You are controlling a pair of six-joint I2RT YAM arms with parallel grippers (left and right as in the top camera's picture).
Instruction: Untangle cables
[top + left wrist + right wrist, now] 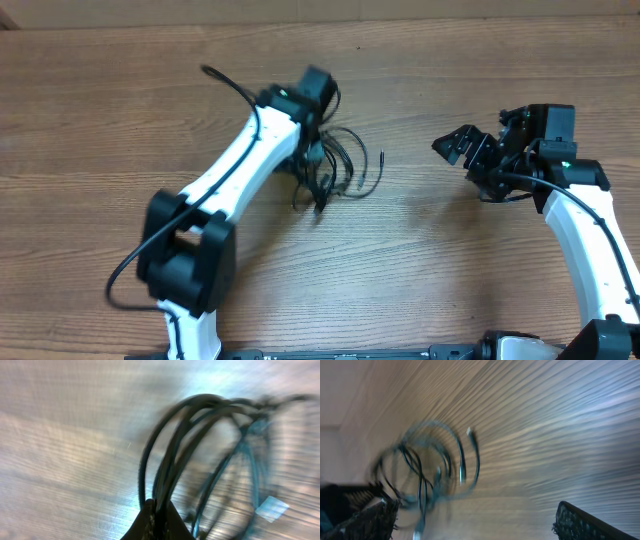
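The left pincer (156, 512) is pressing its two fingers together on a few strands of the cables (186, 445). In its wrist view I am seeing these thin black strands coming out from between the fingertips and bending over in a tall arch away from it. Beyond the arch, more loops are lying on the table (60, 435), but they are blurred. A small pale tag (271, 508) is showing just beside them, to the right of the pincer, and I cannot tell what it is fastened to. From overhead, this pincer is mostly hiding under its own wrist and pointing down into the bundle, and the loose loops are spreading out from it toward the other arm.

The right pincer (462, 150) is standing wide open and gripping nothing. It is well apart from the bundle, with its fingers turning toward the cables. In its wrist view the loops are lying ahead of it, nearer to the finger at the left of that view. One silver-tipped plug end (469, 433) is sticking out at the far edge of the loops.
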